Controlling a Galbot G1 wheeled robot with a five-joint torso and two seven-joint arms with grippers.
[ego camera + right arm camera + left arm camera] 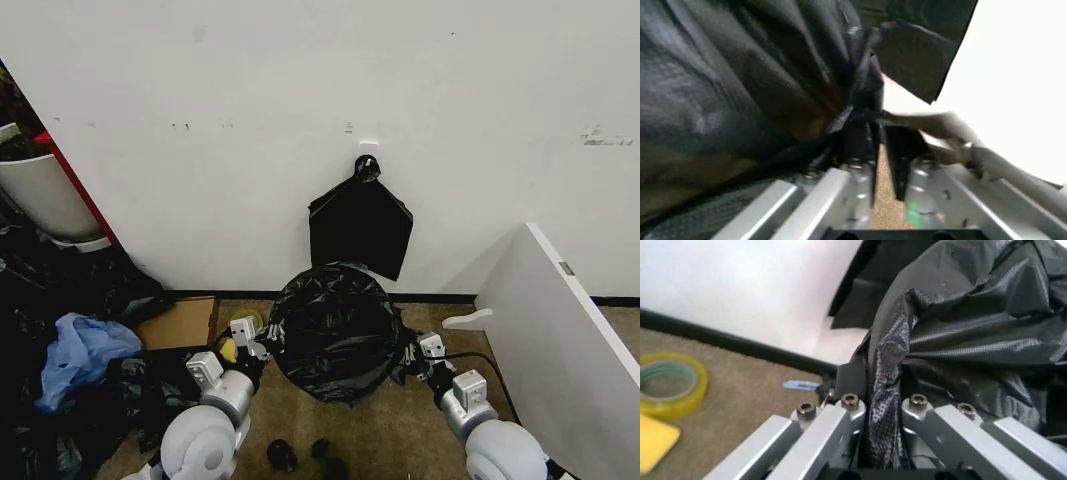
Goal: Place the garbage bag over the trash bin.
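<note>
The garbage bag (334,330) hangs spread between the 2 grippers on the floor before the wall, below the flat black bag bundle (360,225). The left gripper (262,345) pinches a fold of its edge, and the right gripper (410,357) appears clamped on the opposite edge (likely to keep the mouth stretched wide). The bag's mouth seems to face downward, its long axis roughly vertical; the bin is presumably underneath.

No text, label, brand, number or sign can be read on anything here.
</note>
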